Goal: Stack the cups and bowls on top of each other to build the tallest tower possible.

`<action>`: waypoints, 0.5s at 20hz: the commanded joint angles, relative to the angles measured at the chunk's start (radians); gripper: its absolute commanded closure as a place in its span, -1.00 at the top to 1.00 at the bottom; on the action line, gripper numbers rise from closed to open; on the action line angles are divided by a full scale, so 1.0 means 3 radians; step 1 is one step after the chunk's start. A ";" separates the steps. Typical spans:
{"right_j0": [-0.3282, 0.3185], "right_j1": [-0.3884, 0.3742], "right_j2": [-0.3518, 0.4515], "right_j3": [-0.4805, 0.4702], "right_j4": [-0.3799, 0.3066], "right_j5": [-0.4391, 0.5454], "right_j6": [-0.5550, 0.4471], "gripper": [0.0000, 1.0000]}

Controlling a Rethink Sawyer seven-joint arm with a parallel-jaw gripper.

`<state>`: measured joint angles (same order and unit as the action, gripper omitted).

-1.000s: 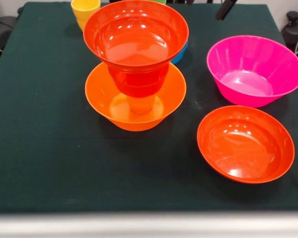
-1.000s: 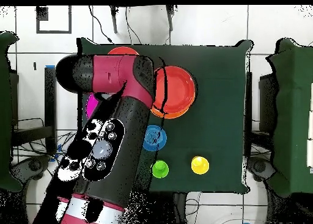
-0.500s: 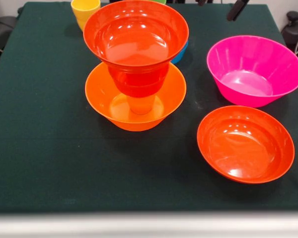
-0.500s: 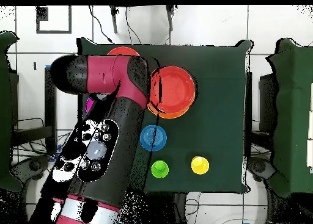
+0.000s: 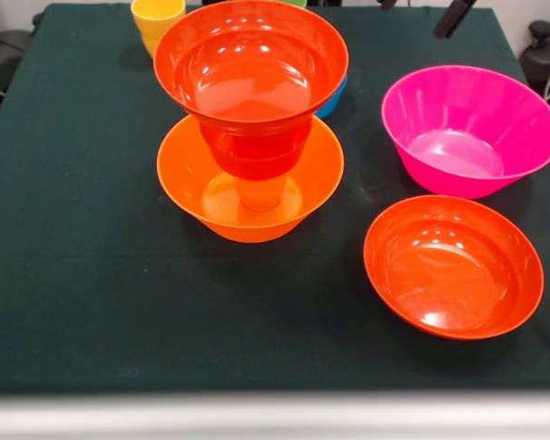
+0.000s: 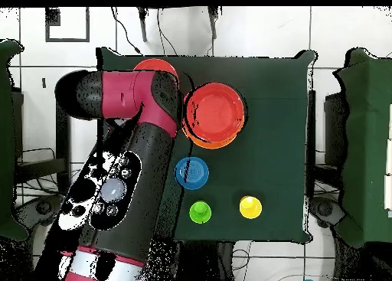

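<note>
- Tower (image 5: 250, 119): standing left of centre on the worktop (image 5: 92, 275); a wide red-orange bowl (image 5: 251, 60) sitting on a red-orange piece, on a small orange cup (image 5: 261, 193), all inside the large orange bowl (image 5: 202, 197).
- Pink bowl (image 5: 470, 128): deep, glossy, resting upright at the right.
- Second red-orange bowl (image 5: 453, 266): wide, shallow, lying just in front of the pink one.
- Yellow cup (image 5: 157, 20), blue bowl (image 6: 191, 172), green cup (image 6: 200, 211): sitting behind the tower, apart from one another.
- All pieces: smooth shiny plastic, round; worktop showing a dark green cloth.
- Tool (image 5: 455, 16): showing as a dark tip at the top edge above the pink bowl; cannot tell whether spread or pressed together; now further right than a second ago.
- Arm (image 6: 126, 178): swinging further away from the tower in the overhead view.
</note>
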<state>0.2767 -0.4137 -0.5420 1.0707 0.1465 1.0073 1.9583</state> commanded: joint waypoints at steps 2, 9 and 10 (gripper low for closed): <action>0.0026 0.0220 0.0353 0.0306 0.0026 -0.0111 0.0657 1.00; 0.0039 0.0204 0.0395 0.0461 0.0042 -0.0274 0.0712 1.00; 0.0048 0.0205 0.0395 0.0483 0.0041 -0.0305 0.0722 1.00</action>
<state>0.2768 -0.4024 -0.5419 1.1073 0.1467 0.9696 1.9783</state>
